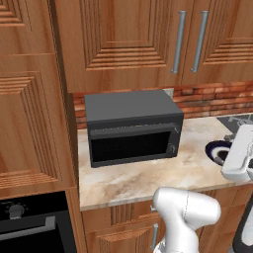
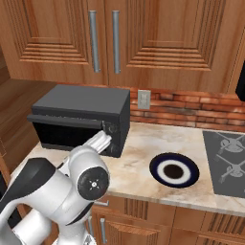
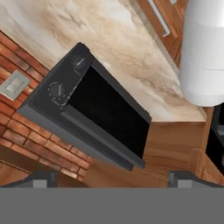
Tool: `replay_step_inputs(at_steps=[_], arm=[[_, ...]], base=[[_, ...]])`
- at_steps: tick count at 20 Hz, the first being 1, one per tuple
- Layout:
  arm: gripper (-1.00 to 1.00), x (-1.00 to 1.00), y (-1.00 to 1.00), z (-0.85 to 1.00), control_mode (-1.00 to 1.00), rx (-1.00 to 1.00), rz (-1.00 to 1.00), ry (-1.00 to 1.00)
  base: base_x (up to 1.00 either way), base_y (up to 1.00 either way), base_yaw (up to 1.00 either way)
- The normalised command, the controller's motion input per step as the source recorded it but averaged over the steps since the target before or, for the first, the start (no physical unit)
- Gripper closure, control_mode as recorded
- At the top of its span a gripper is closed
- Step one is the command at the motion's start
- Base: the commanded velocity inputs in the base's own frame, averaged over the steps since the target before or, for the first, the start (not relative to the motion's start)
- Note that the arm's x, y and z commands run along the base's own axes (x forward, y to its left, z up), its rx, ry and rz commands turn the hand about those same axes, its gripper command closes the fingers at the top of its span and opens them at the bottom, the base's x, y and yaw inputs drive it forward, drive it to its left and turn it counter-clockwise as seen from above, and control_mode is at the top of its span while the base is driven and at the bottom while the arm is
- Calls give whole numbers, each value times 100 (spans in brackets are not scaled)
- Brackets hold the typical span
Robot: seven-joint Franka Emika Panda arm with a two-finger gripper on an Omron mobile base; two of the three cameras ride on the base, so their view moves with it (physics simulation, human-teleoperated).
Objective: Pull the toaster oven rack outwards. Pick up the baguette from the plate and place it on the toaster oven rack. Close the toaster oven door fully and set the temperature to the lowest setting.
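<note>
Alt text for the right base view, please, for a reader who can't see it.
A dark grey toaster oven, door shut, sits on a marble counter beneath wooden cabinets. To its right lies a navy-rimmed plate, then a cooktop. The white robot arm rises at lower left.

arm [image 2: 72, 201]: glossy white rounded links
joints: dark, round black cap
gripper [image 3: 112, 179]: small dark finger tips

Both base views are looking forward and down from behind the arm — left and right — sharing the toaster oven [image 1: 132, 127] and counter [image 1: 148, 178]. Hand view is facing that oven closer, rolled over.
</note>
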Motion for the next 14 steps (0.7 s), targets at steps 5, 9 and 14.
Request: replay_step_inputs(at_steps=[5, 9, 14], arm=[[-100, 22, 7, -9, -100, 0, -8, -3], [-100, 15, 0, -6, -100, 1, -7, 0], [-100, 11, 0, -13, -100, 6, -9, 0]], base=[[0, 0, 0], [0, 0, 0], [0, 0, 0]])
